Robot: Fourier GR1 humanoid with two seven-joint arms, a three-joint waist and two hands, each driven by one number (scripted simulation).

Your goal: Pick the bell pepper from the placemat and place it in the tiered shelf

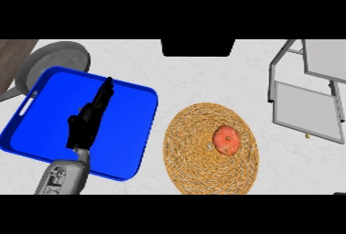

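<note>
Bell pepper (pixel 226 139) on woven placemat (pixel 192 160)

Orange bell pepper (pixel 226 140); tan placemat (pixel 194 137) (coiled weave); blue tray (pixel 127 130).

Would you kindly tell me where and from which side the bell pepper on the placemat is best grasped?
Probably round its broad sides, from above: the bell pepper sits low and rounded on the flat placemat, with bare mat all around it.
</note>
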